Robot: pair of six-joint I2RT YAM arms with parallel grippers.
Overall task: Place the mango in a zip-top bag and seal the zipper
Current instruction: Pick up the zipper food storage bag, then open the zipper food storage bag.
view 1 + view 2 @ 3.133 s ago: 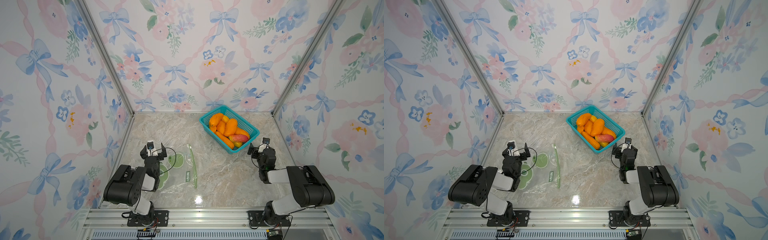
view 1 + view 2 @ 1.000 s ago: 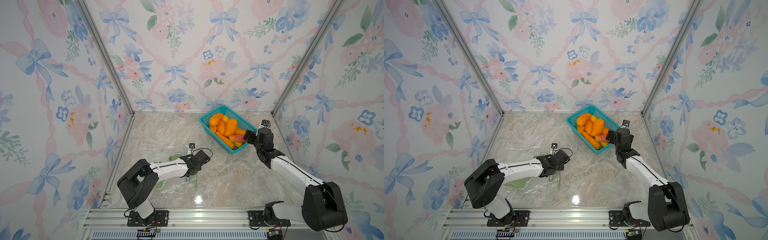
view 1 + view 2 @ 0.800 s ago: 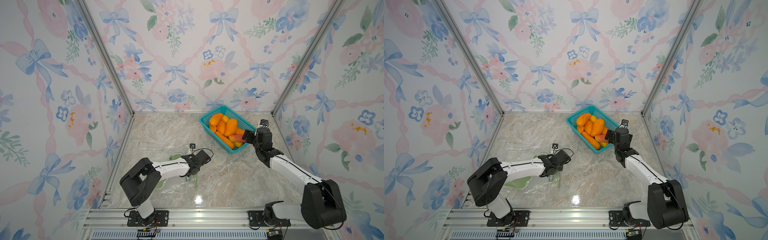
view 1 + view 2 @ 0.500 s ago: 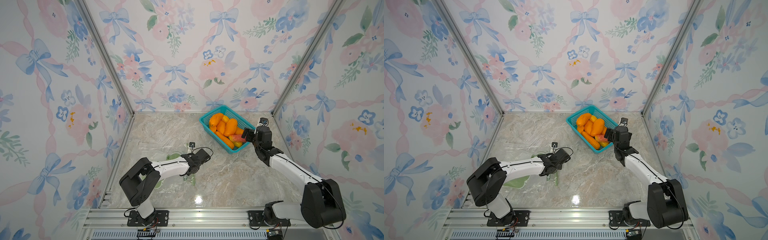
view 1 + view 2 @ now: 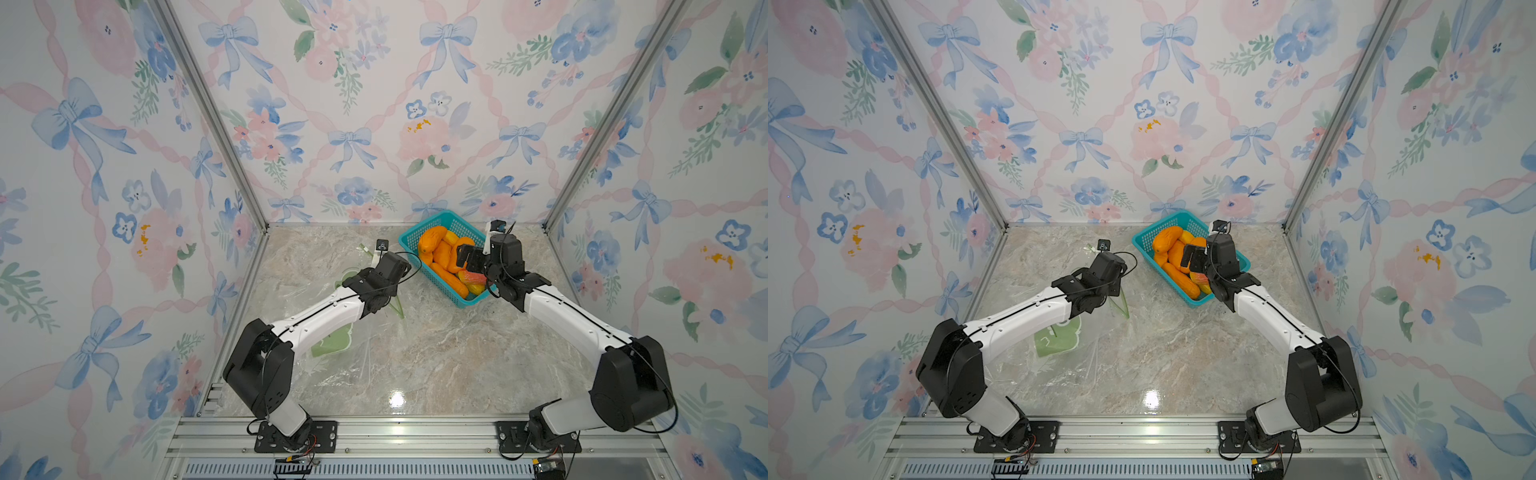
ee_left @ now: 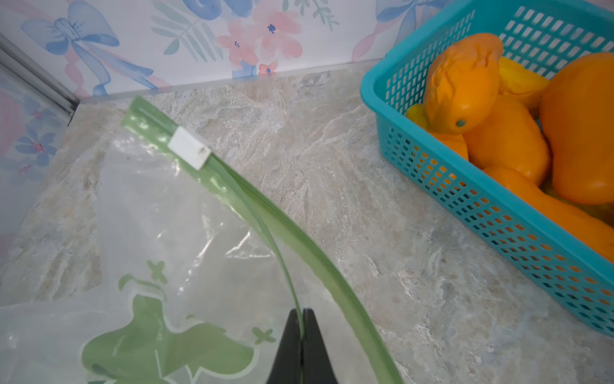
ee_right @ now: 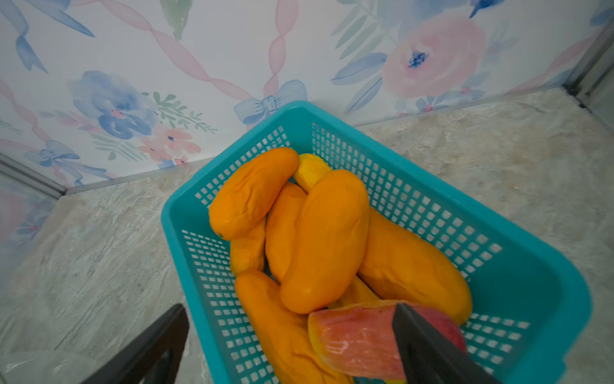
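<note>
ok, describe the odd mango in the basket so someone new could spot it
Find the teal basket at the back of the marble tabletop, by the right arm. At its end nearest the robot lies the red-pink mango. The other mangoes there are plain orange or yellow.

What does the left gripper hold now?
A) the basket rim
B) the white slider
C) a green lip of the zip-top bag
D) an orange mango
C: in the left wrist view the left gripper is shut on a thin green lip of the zip-top bag, well away from its white slider.
</note>
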